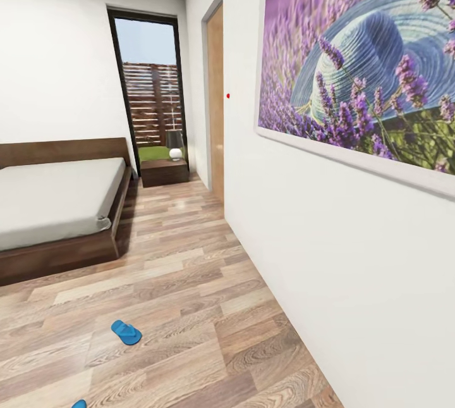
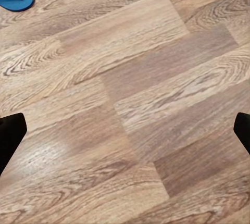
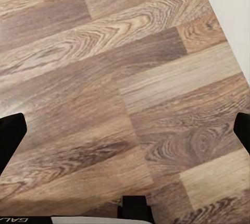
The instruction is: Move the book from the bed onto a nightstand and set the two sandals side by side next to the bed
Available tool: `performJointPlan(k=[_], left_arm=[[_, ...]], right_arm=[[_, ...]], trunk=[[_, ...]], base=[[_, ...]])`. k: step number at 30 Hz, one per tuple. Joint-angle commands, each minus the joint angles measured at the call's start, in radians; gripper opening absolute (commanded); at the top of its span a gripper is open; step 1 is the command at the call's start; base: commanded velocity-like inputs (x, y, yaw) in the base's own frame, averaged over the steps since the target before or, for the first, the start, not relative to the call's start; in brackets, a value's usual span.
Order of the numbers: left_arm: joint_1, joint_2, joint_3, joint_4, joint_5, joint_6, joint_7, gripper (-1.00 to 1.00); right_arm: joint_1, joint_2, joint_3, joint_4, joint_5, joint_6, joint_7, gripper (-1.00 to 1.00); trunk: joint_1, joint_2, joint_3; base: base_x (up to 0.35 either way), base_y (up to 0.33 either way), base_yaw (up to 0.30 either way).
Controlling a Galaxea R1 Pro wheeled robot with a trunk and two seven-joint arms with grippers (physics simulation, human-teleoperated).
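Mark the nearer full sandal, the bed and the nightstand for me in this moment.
sandal [image 1: 126, 332], head view, on the middle of its blue sole.
bed [image 1: 57, 202], head view, on the bare white mattress top.
nightstand [image 1: 164, 171], head view, on its dark wooden front below the window.

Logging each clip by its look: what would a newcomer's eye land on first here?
First, the large purple lavender picture with a blue straw hat on the white wall at the right. Next, the bright blue flip-flop sandal lying alone on the wood-plank floor, short of the low white-mattress bed on its dark wooden frame at the left. At the far end stands a tall dark-framed window.
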Motion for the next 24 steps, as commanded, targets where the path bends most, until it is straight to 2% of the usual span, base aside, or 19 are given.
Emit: performJointPlan(k=[1, 11, 24], left_arm=[[0.000, 0.000, 0.001, 0.000, -0.009, -0.003, 0.000, 1.00], [0.000, 0.000, 0.001, 0.000, -0.009, -0.003, 0.000, 1.00], [0.000, 0.000, 0.001, 0.000, -0.009, -0.003, 0.000, 1.00]], right_arm=[[0.000, 0.000, -0.001, 0.000, 0.000, -0.003, 0.001, 1.00], [0.000, 0.001, 0.000, 0.000, 0.000, -0.003, 0.001, 1.00], [0.000, 0.001, 0.000, 0.000, 0.000, -0.003, 0.000, 1.00]], trunk=[[0.000, 0.000, -0.001], [0.000, 0.000, -0.001], [0.000, 0.000, -0.001]], base=[[0.009, 0.000, 0.000], [0.108, -0.047, 0.000], [0.011, -0.003, 0.000]])
